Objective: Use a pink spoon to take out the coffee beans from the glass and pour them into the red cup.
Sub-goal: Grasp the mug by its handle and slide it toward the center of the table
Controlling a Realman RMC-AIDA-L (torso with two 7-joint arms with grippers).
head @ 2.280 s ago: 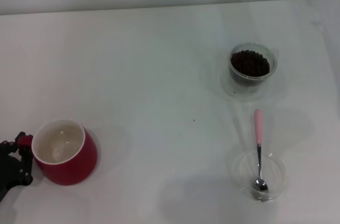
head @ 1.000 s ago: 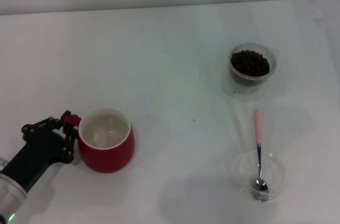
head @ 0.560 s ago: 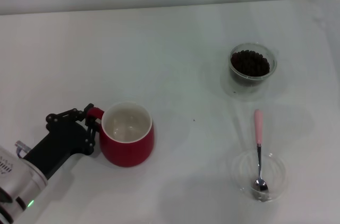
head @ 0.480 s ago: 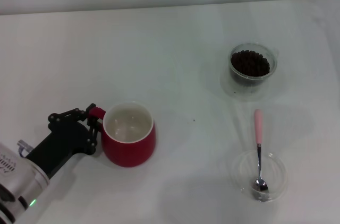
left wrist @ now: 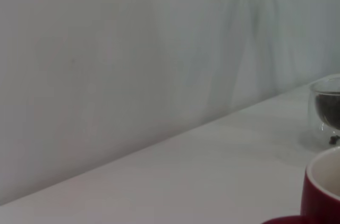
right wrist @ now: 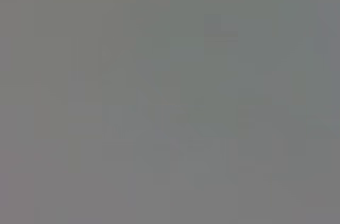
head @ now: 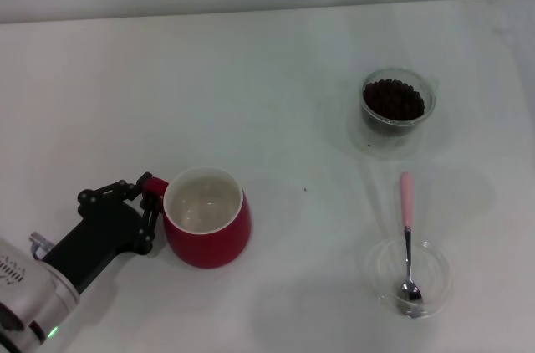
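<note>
The red cup [head: 209, 223] stands on the white table at the lower left of the head view, white inside and empty. My left gripper [head: 150, 202] is shut on the red cup's handle, which points toward the arm. The cup's rim also shows in the left wrist view [left wrist: 322, 189]. The glass [head: 397, 106] holding the coffee beans [head: 393, 99] stands at the back right; it also shows in the left wrist view [left wrist: 325, 110]. The pink spoon [head: 407, 232] lies with its handle on the table and its metal bowl in a shallow clear dish [head: 435, 273]. The right gripper is out of view.
The white table [head: 251, 94] stretches between the red cup and the glass. A pale wall [left wrist: 159, 49] rises behind the table's far edge. The right wrist view shows only flat grey.
My left gripper has slid the red cup rightward across the table from the far left edge toward the middle; in the last half second it moved only slightly right. The glass, spoon and dish stayed put.
</note>
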